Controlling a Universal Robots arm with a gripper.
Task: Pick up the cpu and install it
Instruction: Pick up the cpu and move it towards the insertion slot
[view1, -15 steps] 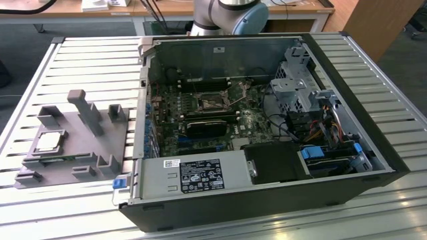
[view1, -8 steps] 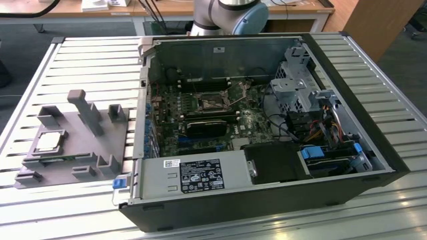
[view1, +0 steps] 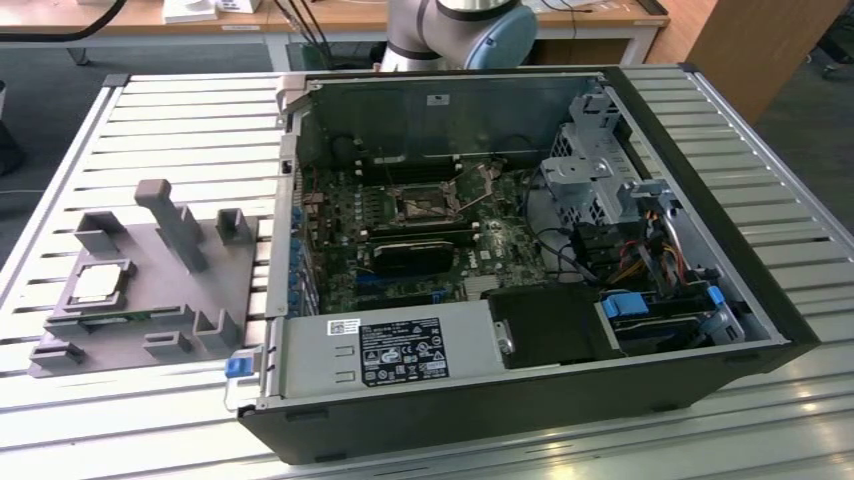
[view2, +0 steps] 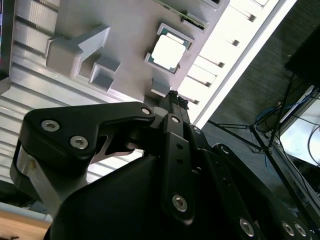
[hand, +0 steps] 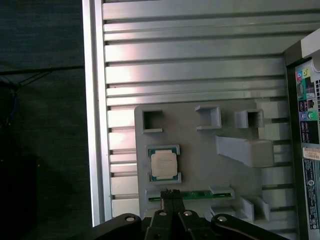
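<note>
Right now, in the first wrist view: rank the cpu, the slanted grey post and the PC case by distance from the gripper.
1. cpu: seated in its tray pocket, right by the gripper tips.
2. slanted grey post: further across the same tray.
3. PC case: off the tray, past its far edge.

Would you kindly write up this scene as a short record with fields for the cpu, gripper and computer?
cpu: lying flat in a nest on the grey tray, not picked up
gripper: shut, empty, clear of the cpu, aimed toward the tray
computer case: open, beside the tray on the slatted table
socket: on the motherboard inside the case
</note>
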